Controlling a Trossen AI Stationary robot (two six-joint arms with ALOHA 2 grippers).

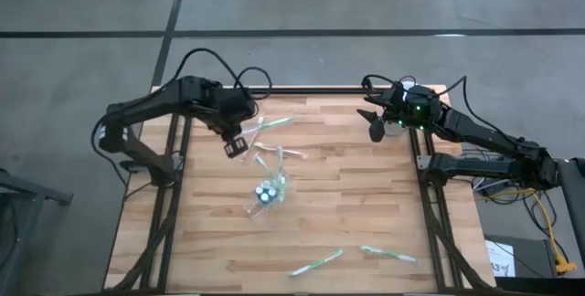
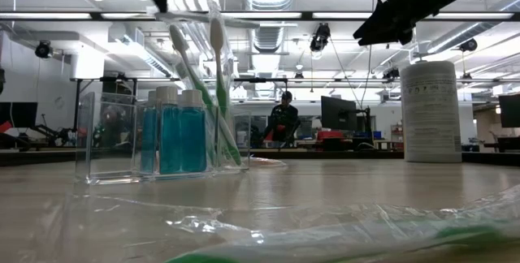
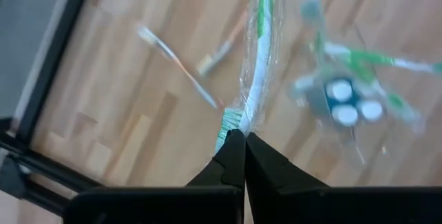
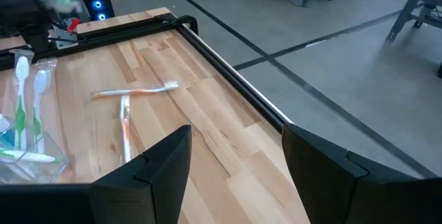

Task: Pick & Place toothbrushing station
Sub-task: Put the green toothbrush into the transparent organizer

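Observation:
A clear organizer [image 1: 268, 191] stands mid-table, holding blue bottles [image 2: 171, 137] and upright toothbrushes [image 2: 218, 44]. My left gripper [image 1: 243, 139] hangs over the far left of the table, shut on a green-and-white toothbrush in a clear wrapper [image 3: 257, 65], which is held above the wood [image 1: 274, 124]. Over the table's far right edge my right gripper [image 4: 235, 137] stands open, with nothing between its fingers. My left gripper pinches one end of the wrapped toothbrush [image 3: 233, 119], wrapper and all, between its two shut fingertips [image 3: 228, 156]. The fingers slant down from above. The brush sticks out sideways from the fingertips, roughly level, lifted clear of the table.
Two orange toothbrushes [image 4: 135, 91] lie at an angle to each other on the wood between the organizer and the far edge. Two wrapped green ones [image 1: 317, 261] [image 1: 388, 255] lie near the front edge. The low view shows a white canister [image 2: 431, 110] and a person [image 2: 283, 117] in the room behind.

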